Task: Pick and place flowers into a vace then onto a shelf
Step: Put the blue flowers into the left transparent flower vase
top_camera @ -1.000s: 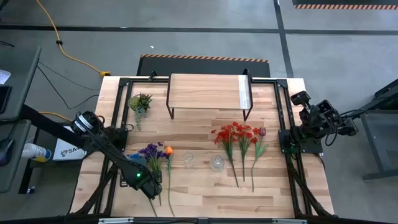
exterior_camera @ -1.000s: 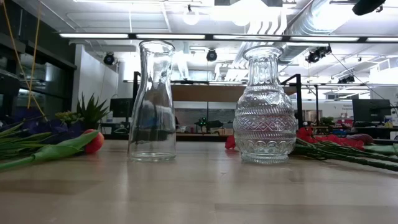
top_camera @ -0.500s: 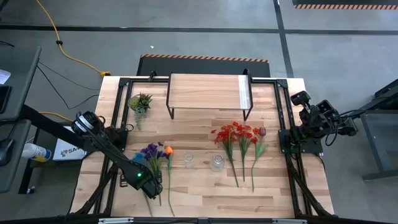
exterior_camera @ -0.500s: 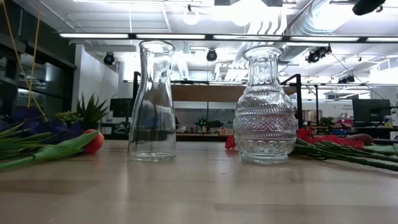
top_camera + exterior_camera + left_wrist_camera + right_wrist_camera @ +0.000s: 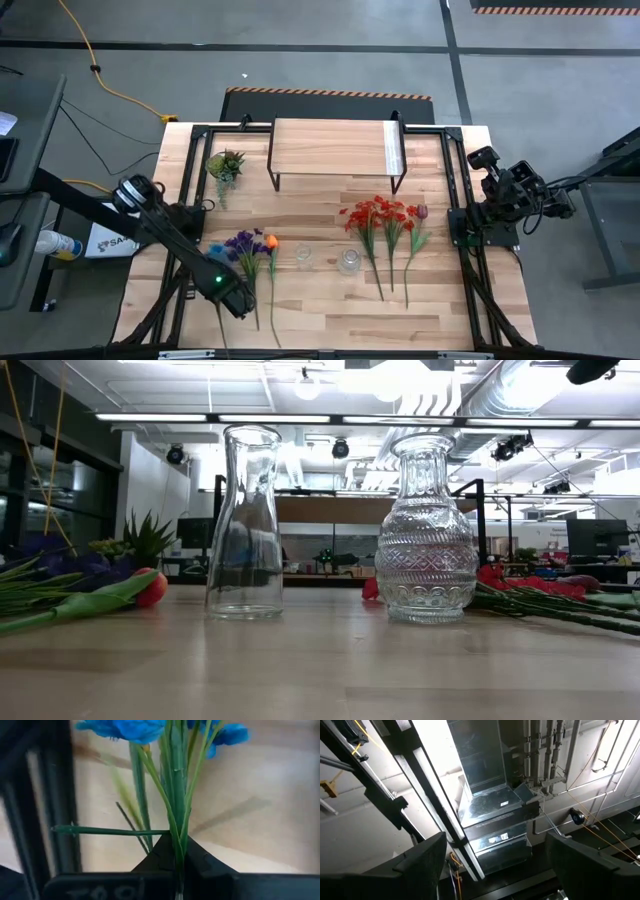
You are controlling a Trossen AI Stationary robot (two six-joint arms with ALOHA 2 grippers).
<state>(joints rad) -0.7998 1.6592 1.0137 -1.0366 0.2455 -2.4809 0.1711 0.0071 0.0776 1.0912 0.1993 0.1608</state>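
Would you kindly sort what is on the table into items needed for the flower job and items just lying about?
Needed:
blue flower stem, clamped in the left gripper
red flowers
plain glass vase
patterned glass vase
shelf

Lying about:
spiky potted plant
yellow cable on the floor

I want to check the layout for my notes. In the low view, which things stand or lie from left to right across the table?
Orange flower lying down → plain tall glass vase → patterned round glass vase → red flowers lying down.

A small potted plant [image 5: 225, 164] (spiky, green) stands near the table's [image 5: 320, 320] corner.
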